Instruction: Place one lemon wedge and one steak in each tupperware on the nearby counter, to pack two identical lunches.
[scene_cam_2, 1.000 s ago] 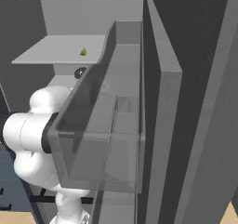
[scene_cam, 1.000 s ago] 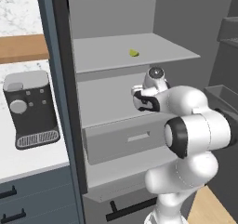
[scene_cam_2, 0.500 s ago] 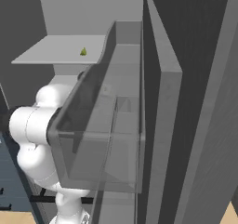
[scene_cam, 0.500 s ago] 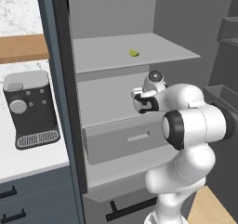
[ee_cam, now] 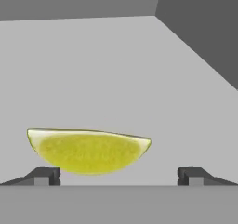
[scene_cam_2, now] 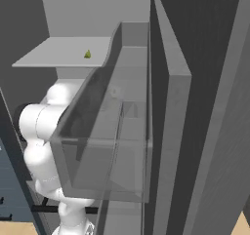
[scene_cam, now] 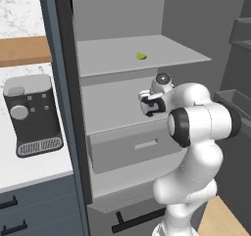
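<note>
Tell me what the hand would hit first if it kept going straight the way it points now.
Probably the yellow-green lemon wedge, lying just ahead between the open hand's dark fingertips on the grey fridge shelf. It sits left of centre, and depth is unclear.

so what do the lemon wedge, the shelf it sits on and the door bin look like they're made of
Lemon wedge: fruit flesh, moist-looking, with mottled yellow pulp and a thin pale green rind edge.
Shelf: a flat, matte grey panel with no grain or gloss; possibly plastic or painted metal, hard to say.
Door bin: clear plastic or glass, since the arm shows through its wall.
</note>
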